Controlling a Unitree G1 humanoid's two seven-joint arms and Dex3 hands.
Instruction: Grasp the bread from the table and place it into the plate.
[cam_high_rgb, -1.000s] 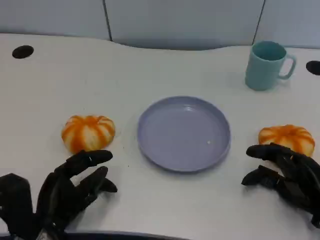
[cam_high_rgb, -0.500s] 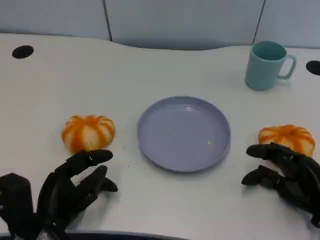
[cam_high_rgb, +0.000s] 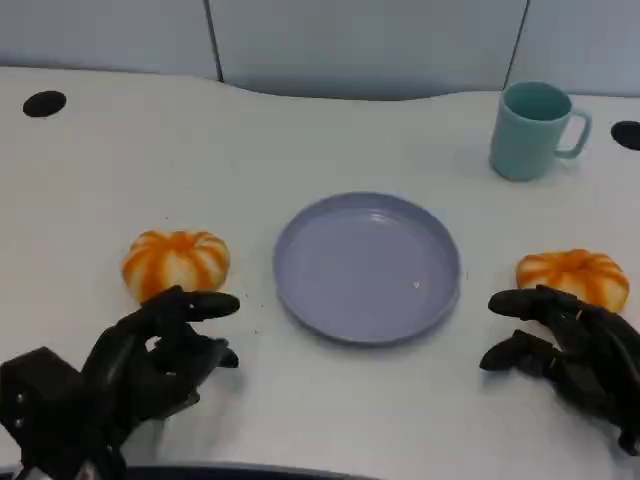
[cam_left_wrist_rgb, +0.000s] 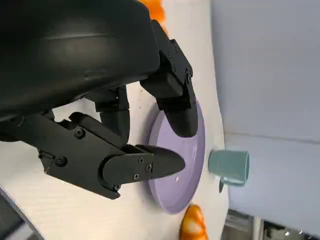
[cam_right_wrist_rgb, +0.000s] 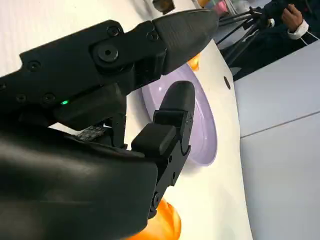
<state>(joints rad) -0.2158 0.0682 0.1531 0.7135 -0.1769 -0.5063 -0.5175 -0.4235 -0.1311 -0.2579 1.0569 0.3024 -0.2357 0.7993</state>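
Two orange, white-striped bread buns lie on the white table. The left bun (cam_high_rgb: 176, 264) sits left of the lavender plate (cam_high_rgb: 367, 266); the right bun (cam_high_rgb: 573, 277) sits to the plate's right. My left hand (cam_high_rgb: 150, 355) hovers just in front of the left bun, fingers apart and holding nothing. My right hand (cam_high_rgb: 562, 345) sits just in front of the right bun, fingers spread and empty. The left wrist view shows the left hand's fingers (cam_left_wrist_rgb: 145, 165) before the plate (cam_left_wrist_rgb: 192, 165). The right wrist view shows the plate (cam_right_wrist_rgb: 197, 122) and the right bun (cam_right_wrist_rgb: 162, 222) beyond the right hand's fingers (cam_right_wrist_rgb: 170, 125).
A teal mug (cam_high_rgb: 532, 130) stands at the back right, also the mug (cam_left_wrist_rgb: 229, 167) in the left wrist view. Black round holes (cam_high_rgb: 44, 103) mark the table's far left and far right. A person's hand (cam_right_wrist_rgb: 295, 17) appears beyond the table in the right wrist view.
My left hand has shifted forward and slightly right toward the left bun, its fingers opening a little. The right hand has barely moved.
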